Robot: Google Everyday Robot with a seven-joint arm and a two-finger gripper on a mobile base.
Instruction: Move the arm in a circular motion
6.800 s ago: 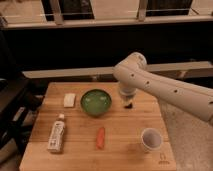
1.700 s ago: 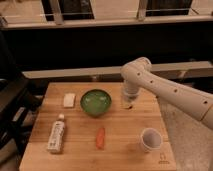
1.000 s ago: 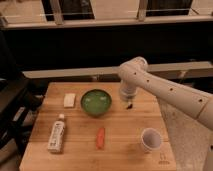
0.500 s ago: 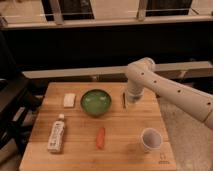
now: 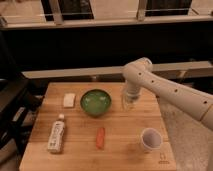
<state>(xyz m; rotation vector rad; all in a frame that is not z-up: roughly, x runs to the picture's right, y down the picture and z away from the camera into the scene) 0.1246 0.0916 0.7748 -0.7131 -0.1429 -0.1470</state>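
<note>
Hanging fingers-down over the far part of the wooden table [image 5: 125, 131], gripper [image 5: 128, 104] with jaws pressed together. Rising straight up from the jaws, then bending away to the picture's right edge: the arm [image 5: 170, 92], cream-white, thick, dotted with dark screw holes. Just beside the jaws on the picture's left, green bowl [image 5: 96, 102]; beyond it, small white block [image 5: 69, 100]. Nearer the camera than the jaws: orange stick [image 5: 100, 137], white cup [image 5: 150, 139] to the right, bottle [image 5: 56, 136] lying farthest left.
</note>
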